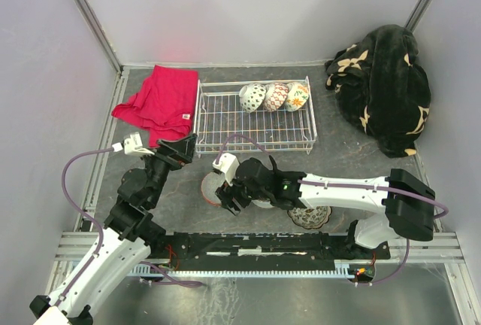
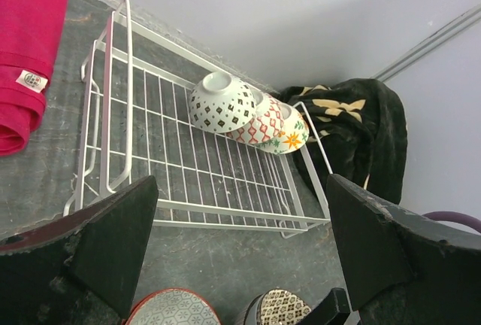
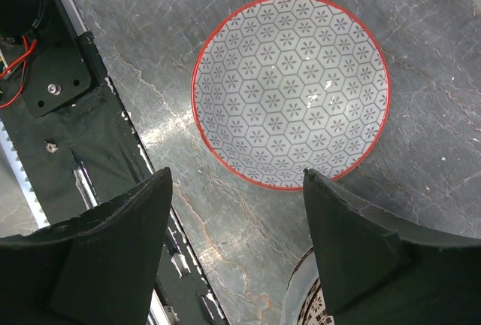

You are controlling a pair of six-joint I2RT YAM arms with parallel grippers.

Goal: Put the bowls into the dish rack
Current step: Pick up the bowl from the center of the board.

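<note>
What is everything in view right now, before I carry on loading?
rack: one, white wire, mid-table.
bowls in rack: three, patterned, on their sides, back right.
red-rimmed bowl: one, grey hexagons, table, under right hand.
other bowls: at least two, patterned, table, partly under right arm.
cloth: one, red, left of rack.
blanket: one, black floral, far right corner.
table: one, dark grey.
left hand: one, black, open, by rack's front left corner.
right hand: one, black, open, over red-rimmed bowl.

Patterned bowl (image 3: pixel 301 307) (bottom edge) is cut off.
</note>
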